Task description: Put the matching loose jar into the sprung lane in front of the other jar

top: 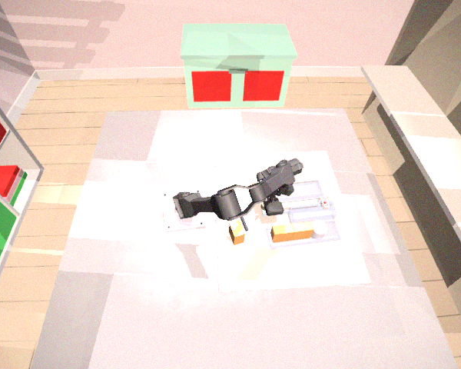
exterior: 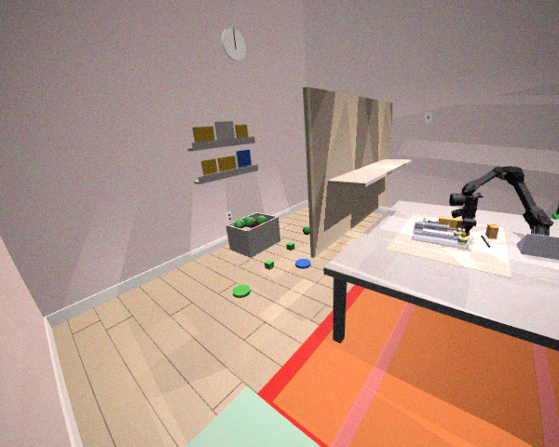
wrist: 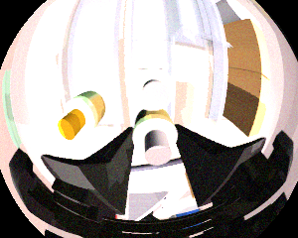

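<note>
From the top view we see the arm reaching over the clear lane unit, whose 3 lanes run left to right; bare table lies open toward the near edge, and an orange block sits just left of the lanes. The exterior view places the gripper at the unit's front end. In the wrist view the fingers pinch 1 pale jar, long axis upright; a yellow-capped jar stands left. No writing is legible.

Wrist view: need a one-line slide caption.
Gripper shut on a white-lidded jar, facing the pale lanes of the pusher rack; a yellow-lidded jar stands in the left lane.
</note>
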